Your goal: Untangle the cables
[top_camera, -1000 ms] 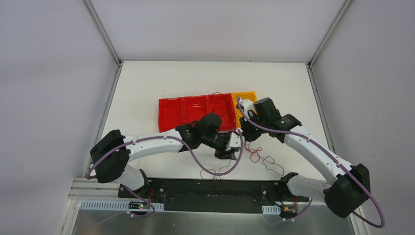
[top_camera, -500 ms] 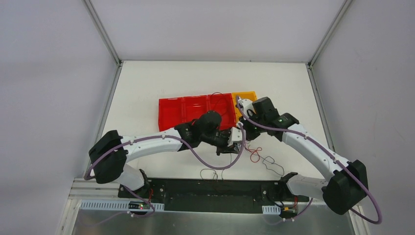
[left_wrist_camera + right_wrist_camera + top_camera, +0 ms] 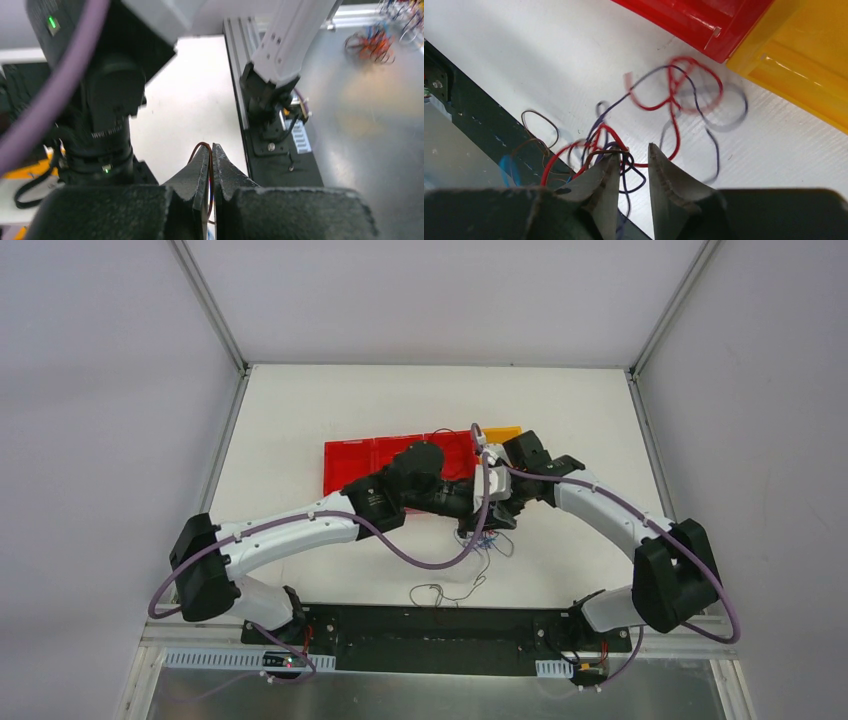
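Both arms are right in the middle of the white surface [image 3: 330, 400], wrists crowded together just in front of the row of red plastic bins [image 3: 365, 468], with the yellow plastic bin [image 3: 804, 60] butted against the right end of that row. Look at the left tool [image 3: 211, 148]: its black fingers are pressed almost flat together, only a sliver between them, and a thin brown strand runs through that sliver and curls out over the tips, so it has a wire pinched. The right tool [image 3: 634, 150] points down at the surface with its jaws a narrow gap apart. Nothing is clamped there, though a knot of strands bunches against the tip of one finger and a single red strand crosses the gap. The thin red and blue cables [image 3: 672, 115] sit right below the two tools, a small loose clump of loops beside the near corner where the red and yellow bins meet, outside both of them. Some loops are blurred in the right wrist view, so I cannot tell which strands lie on the surface and which are lifted off it. From overhead the clump shows as a little scribble just nearer the robot than the tools. Closer to the black base plate [image 3: 420, 638] at the near edge, a thin brown wire loop [image 3: 539, 111] trails from the clump.
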